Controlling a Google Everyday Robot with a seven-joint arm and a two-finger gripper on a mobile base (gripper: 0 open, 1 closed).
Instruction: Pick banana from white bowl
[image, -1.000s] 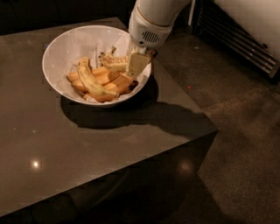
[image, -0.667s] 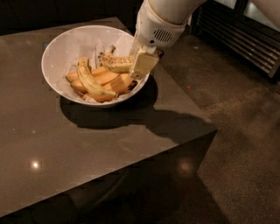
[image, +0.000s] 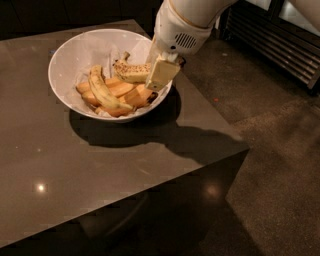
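Observation:
The white bowl (image: 67, 52) stands on the far part of a dark table. The short, speckled banana (image: 131, 71) lies level over the bowl's right half, stem to the left, above the other pieces. My gripper (image: 159, 74) comes down from the white arm at the bowl's right rim. It is shut on the banana's right end, and its pale front finger (image: 162, 73) hides part of that end.
A longer, smooth yellow banana (image: 102, 90) and orange pieces (image: 131, 96) lie in the bowl. The dark table (image: 100, 165) ends at a corner on the right (image: 244, 146). Beyond it is floor and a slatted metal grille (image: 282, 47) at the back right.
The arm's wrist has shifted slightly to the right and up. The speckled banana stays in the gripper at nearly the same spot over the bowl.

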